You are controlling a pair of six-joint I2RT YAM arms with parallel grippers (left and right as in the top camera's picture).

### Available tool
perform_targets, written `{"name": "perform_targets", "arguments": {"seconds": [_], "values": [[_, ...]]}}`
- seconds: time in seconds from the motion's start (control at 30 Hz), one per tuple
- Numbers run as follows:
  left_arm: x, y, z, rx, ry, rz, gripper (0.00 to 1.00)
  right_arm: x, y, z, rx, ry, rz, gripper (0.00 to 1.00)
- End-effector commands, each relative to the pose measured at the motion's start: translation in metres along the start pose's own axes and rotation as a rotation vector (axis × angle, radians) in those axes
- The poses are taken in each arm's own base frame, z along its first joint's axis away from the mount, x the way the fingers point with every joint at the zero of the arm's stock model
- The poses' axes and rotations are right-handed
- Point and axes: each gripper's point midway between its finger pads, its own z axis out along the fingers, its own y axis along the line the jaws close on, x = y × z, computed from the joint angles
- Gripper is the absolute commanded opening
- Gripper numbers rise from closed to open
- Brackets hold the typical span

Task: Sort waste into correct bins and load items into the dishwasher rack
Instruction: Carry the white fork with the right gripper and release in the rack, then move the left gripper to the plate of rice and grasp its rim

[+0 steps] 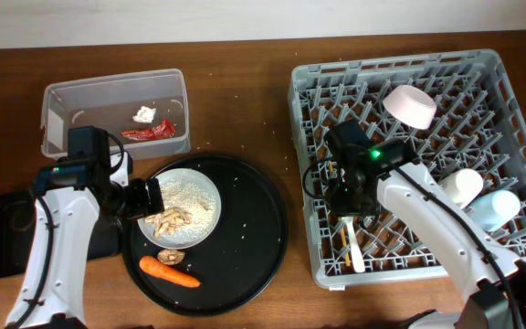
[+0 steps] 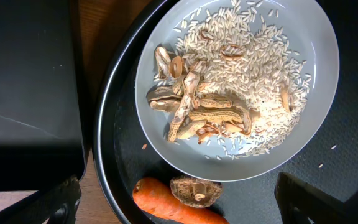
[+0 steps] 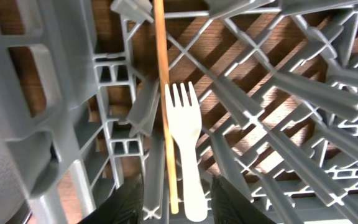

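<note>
A white plate (image 1: 201,196) with pale rice (image 2: 260,74) and peanut shells (image 2: 197,112) sits on the round black tray (image 1: 263,228). An orange carrot (image 1: 170,272) and a small brown lump (image 2: 194,190) lie beside the plate. My left gripper (image 1: 144,196) is open and empty above them; in the left wrist view its fingers (image 2: 185,208) straddle the carrot. The clear tub (image 1: 62,100) holds a red wrapper (image 1: 146,132) and a white tissue (image 1: 144,114). My right gripper (image 3: 182,202) is open inside the grey rack (image 1: 304,119), with a white fork (image 3: 185,130) and a chopstick (image 3: 163,93) lying between its fingers.
The shallow black tray (image 1: 7,238) lies at the left under my left arm. In the rack sit a white bowl (image 1: 409,105), a small white cup (image 1: 464,185) and a light blue cup (image 1: 496,208). Rice grains are scattered on the wooden table.
</note>
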Motion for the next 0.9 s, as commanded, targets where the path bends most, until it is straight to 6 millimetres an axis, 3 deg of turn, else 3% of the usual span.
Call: {"name": "perform_targets", "arguments": {"seconds": [0.0, 0.1, 0.2, 0.23, 0.3, 0.33, 0.47, 0.57, 0.6, 0.7, 0.87], "values": [[-0.001, -0.002, -0.004, 0.004, -0.017, -0.006, 0.99, -0.008, 0.002, -0.040, -0.068, -0.123, 0.018, 0.41], [-0.001, -0.002, -0.004, 0.007, -0.016, -0.006, 0.99, -0.012, -0.018, -0.088, -0.118, -0.277, 0.086, 0.50], [-0.001, -0.006, -0.005, 0.033, -0.016, -0.005, 0.99, 0.001, -0.058, -0.107, -0.103, -0.316, 0.213, 0.60], [-0.002, -0.006, -0.005, 0.033, -0.018, -0.005, 0.99, 0.004, -0.059, -0.109, -0.131, -0.308, 0.208, 0.62], [-0.003, -0.007, -0.005, 0.038, -0.025, -0.004, 0.99, 0.007, -0.036, -0.112, -0.258, -0.284, 0.065, 0.63], [-0.005, -0.013, -0.005, 0.068, -0.029, -0.002, 0.99, 0.009, -0.035, -0.109, -0.257, -0.270, 0.057, 0.63], [-0.008, -0.045, -0.005, 0.138, -0.054, 0.084, 0.99, 0.009, -0.035, -0.108, -0.254, -0.264, 0.062, 0.65], [-0.011, -0.090, -0.004, 0.177, -0.105, 0.236, 0.99, 0.014, -0.041, -0.106, -0.245, -0.240, 0.082, 0.66], [-0.011, -0.112, 0.001, 0.193, -0.116, 0.293, 0.99, 0.017, -0.054, -0.104, -0.229, -0.220, 0.134, 0.68], [-0.005, -0.149, 0.028, 0.208, -0.080, 0.356, 0.99, 0.026, -0.093, -0.099, -0.185, -0.184, 0.226, 0.79], [0.001, -0.181, 0.086, 0.202, -0.006, 0.411, 0.99, 0.038, -0.128, -0.096, -0.141, -0.156, 0.301, 0.83]]}}
